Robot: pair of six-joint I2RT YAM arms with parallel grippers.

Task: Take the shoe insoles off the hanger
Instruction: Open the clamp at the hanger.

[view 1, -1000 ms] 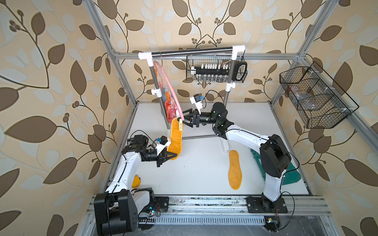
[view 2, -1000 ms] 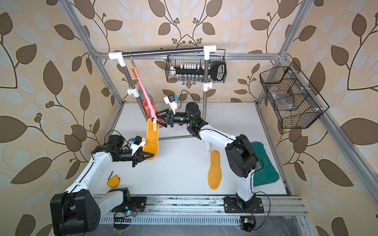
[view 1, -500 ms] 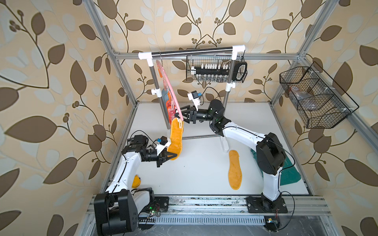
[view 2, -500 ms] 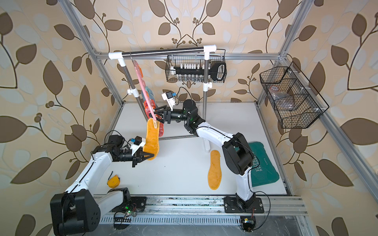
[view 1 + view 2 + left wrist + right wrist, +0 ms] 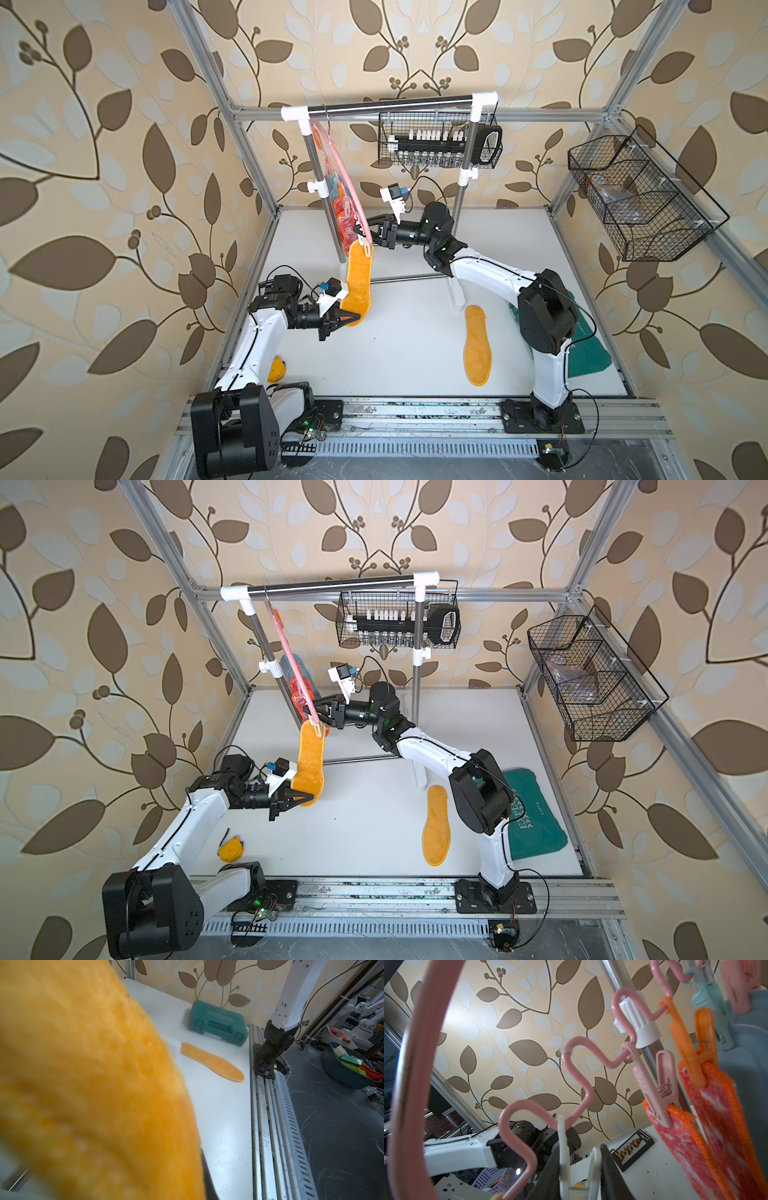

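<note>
The pink hanger hangs from the rack's top rod. From a white clip at its near end hangs a fuzzy orange-yellow insole. My left gripper is shut on that insole's lower end. My right gripper is part open around the white clip, its fingers on either side of the handles. Red-and-white insoles and a grey-blue one stay clipped further along. A second orange-yellow insole lies flat on the table.
A dark green case lies at the table's right edge behind my right arm. A yellow tape measure sits beside my left arm. The steel rack's posts stand at the back, and wire baskets hang above.
My right gripper has stayed near the hanger's near end and partly closed around the white clip. The left gripper still holds the hanging insole in the same place.
</note>
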